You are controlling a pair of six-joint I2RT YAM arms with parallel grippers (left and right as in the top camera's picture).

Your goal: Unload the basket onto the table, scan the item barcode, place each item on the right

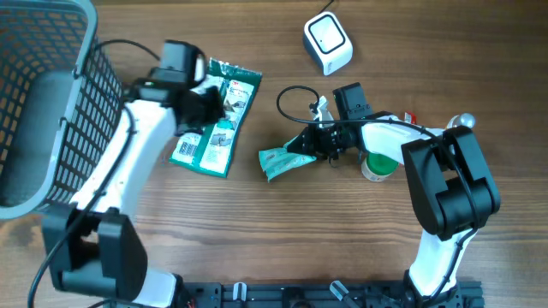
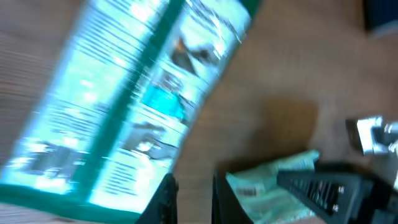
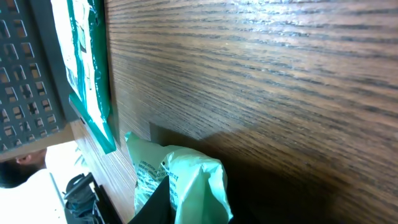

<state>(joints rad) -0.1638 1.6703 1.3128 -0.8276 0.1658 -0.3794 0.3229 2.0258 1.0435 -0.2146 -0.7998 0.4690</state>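
The right gripper [image 1: 301, 147] has its jaws drawn in on one crumpled end of a small mint-green pouch [image 1: 278, 161]. The rest of the pouch trails away from the fingers, low against the desk [image 1: 342, 248]; whether it rests there or hangs just clear cannot be told. Taking it by an end leaves most of the printed face bare, which suits showing a code to a reader. No barcode can be made out in any view, so which face must be turned is unknown.

The left gripper [image 2: 191, 193] holds nothing. Its jaws stand nearly together with only a slit of wood between them, though the left wrist view is blurred. It hangs above a large green-and-white printed packet [image 1: 218, 141] that lies flat on the desk, beside the pouch but apart from it. This arm is moving while the right arm holds still.

The white barcode scanner [image 1: 328, 43] sits near the far edge, well apart from the pouch, with a loop of black cable [image 1: 287, 98] between them. Likely next, the pouch must be lifted and its code faced toward that scanner without snagging the loop. A green-lidded jar [image 1: 377, 165] stands under the right forearm. A dark wire basket [image 1: 98, 85] stands at the far left, probably for scanned goods.
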